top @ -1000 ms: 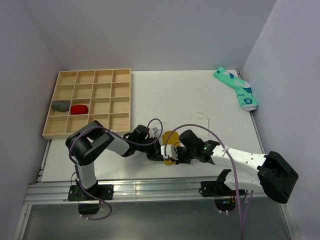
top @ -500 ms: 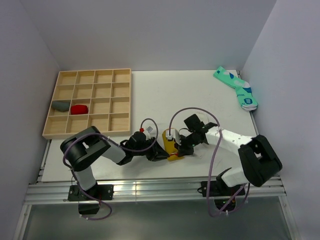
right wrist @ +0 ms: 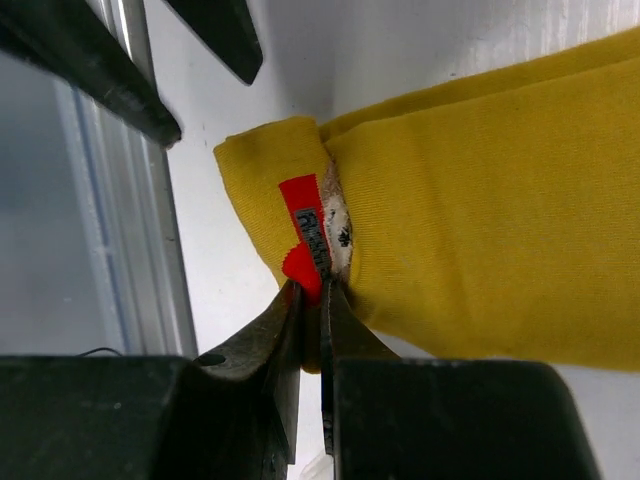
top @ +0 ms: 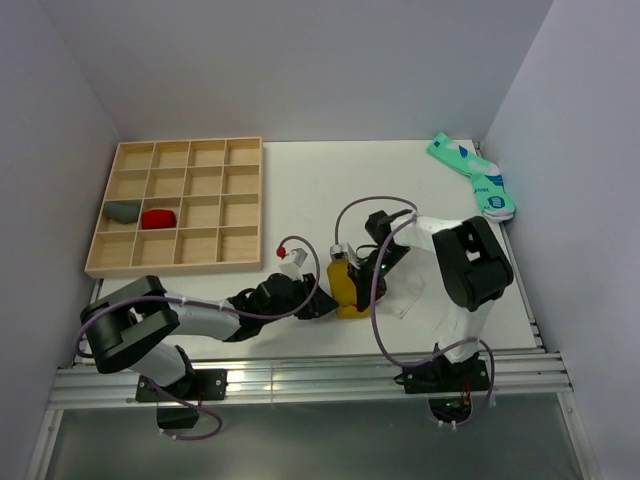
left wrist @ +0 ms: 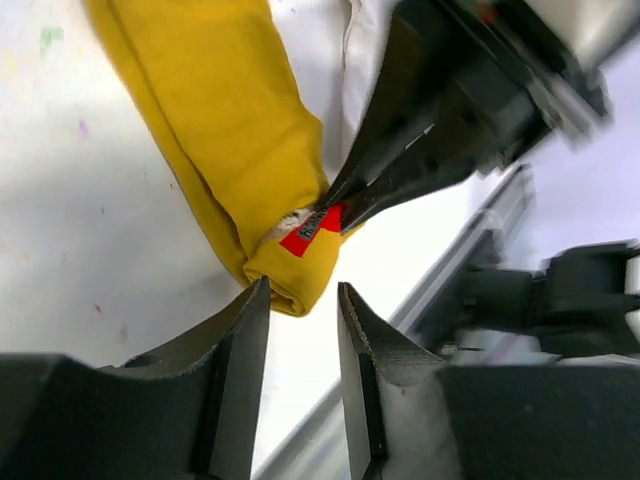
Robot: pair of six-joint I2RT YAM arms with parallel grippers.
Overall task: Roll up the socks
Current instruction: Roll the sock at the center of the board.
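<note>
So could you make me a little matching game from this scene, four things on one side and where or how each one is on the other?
1 yellow sock
2 teal socks
3 red bundle
4 left tool

A in a tray compartment
B table's far right corner
C pinched by the right tool
D open, at the sock's end

Pairs: 1-C, 2-B, 3-A, 4-D

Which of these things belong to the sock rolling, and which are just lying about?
Job: yellow sock, jaws of the right gripper shut on it; white sock.
Lying about: teal patterned socks; wooden tray; grey bundle; red bundle.
</note>
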